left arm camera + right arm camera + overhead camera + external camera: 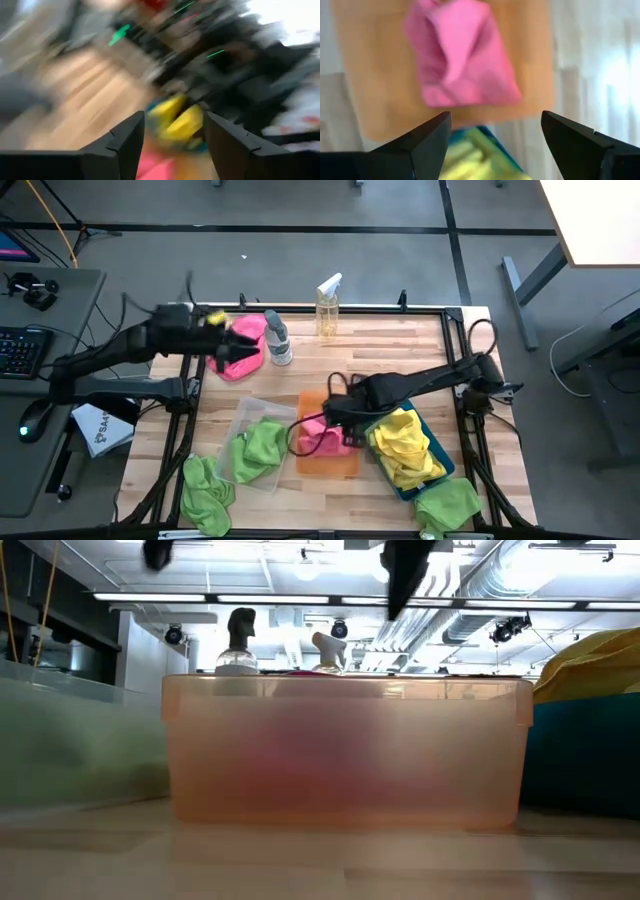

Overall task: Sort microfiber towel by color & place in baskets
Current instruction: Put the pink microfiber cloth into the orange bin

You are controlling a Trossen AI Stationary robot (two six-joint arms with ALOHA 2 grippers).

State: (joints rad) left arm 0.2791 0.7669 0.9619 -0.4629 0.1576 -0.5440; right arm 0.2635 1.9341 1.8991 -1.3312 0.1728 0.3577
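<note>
From the overhead camera I see my left gripper point(232, 350) over the far left part of the wooden table point(440, 380), well above a hot pink fuzzy towel point(243, 346) lying just beside a clear spray bottle with a grey head point(278, 340); a second clear spray bottle with a white head point(327, 304) stands farther back. That towel is not gripped. My right gripper point(335, 415) hovers over the translucent orange plastic basket point(335, 465), which holds another pink towel point(325, 442). Left of it the clear plastic basket point(243, 415) holds a lime green towel point(258, 445), with a second green towel point(205, 485) on the table beside it. Right of it the teal-blue basket point(440, 470) holds a bright yellow towel point(405, 445), and a third green towel point(450, 502) lies at the near edge.

At table height the orange basket point(345, 750) fills my view, with something pink blurred inside.

The left wrist camera is smeared by motion; its fingers point(125, 142) stand apart, a pink shape low between them.

On the right wrist camera the fingers point(427, 142) are spread wide and empty above the pink towel point(460, 55) in the orange basket point(375, 70).
</note>
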